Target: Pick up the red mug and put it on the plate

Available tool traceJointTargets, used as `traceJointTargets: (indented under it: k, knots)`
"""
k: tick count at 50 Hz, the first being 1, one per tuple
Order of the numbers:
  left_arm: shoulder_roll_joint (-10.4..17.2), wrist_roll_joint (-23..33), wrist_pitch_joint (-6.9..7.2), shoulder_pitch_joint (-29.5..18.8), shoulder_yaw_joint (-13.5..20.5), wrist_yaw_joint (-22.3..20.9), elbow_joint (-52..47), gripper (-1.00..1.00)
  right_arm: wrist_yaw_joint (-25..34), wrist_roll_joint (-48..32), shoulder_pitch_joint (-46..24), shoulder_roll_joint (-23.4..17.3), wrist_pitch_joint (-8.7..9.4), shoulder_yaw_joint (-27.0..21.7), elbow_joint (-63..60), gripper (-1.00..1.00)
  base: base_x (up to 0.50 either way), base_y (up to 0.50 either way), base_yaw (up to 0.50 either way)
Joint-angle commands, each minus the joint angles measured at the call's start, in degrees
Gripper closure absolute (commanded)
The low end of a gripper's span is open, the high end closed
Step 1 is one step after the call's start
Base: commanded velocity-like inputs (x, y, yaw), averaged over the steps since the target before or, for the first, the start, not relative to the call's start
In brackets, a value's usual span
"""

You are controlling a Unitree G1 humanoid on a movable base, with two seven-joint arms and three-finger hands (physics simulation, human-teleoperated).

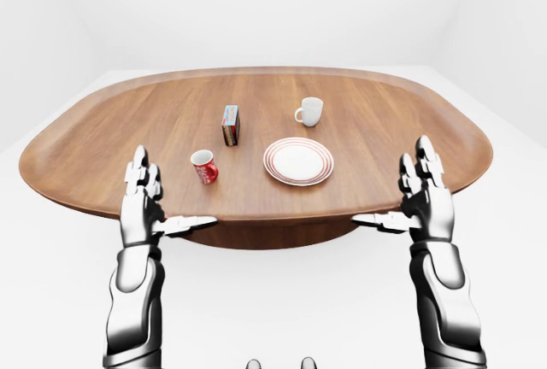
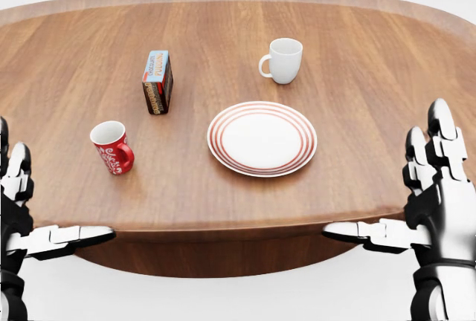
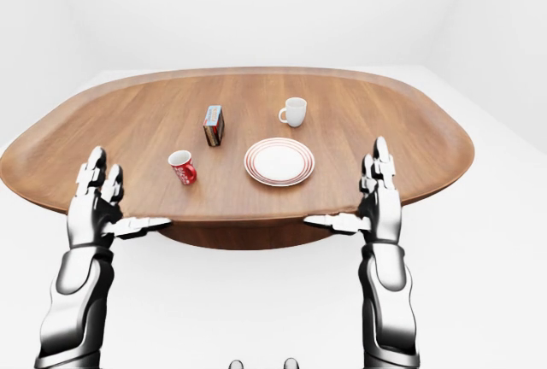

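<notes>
The red mug [image 2: 112, 147] stands upright on the wooden table [image 2: 372, 76], left of the plate [image 2: 262, 138], which is white with red rings and holds nothing. My left hand [image 2: 30, 206] hangs open at the head view's bottom left, below and left of the mug, off the table's near edge. Opposite it, at the bottom right, my right hand [image 2: 416, 202] is open too, beyond the plate's right side. Neither hand touches anything.
A white mug [image 2: 283, 60] stands above the plate in the head view. A small upright box [image 2: 158, 82] stands above the red mug. The oval table's near edge [image 1: 256, 215] runs between my hands; white floor surrounds it.
</notes>
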Motion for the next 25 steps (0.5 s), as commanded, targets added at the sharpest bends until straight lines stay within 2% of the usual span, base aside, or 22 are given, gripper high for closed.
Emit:
traceJointTargets:
  k: [1,5,9,25]
  knots:
    - [5.2,-5.0,0.0,-1.4,12.1,1.1,-5.5,-1.0,-0.6,7.1,-0.9,-3.3,0.0,-11.6,-9.2,-1.0,0.0,0.0,0.0]
    - [6.4,-7.6,0.0,-1.4,16.0,3.3,-5.7,-1.0,-1.0,9.8,-0.7,-4.2,0.0,-15.2,-7.7,-1.0,0.0,0.0,0.0]
    - [7.7,-8.8,0.0,-1.3,18.3,5.3,-4.2,-1.0,-1.9,12.9,-0.5,-5.8,0.0,-18.9,-10.0,-1.0,0.0,0.0,0.0]
    - [8.0,-8.9,0.0,-1.0,17.9,6.6,-3.5,-1.0,-1.7,12.2,-0.6,-6.1,0.0,-18.1,-8.2,-1.0,0.0,0.0,0.0]
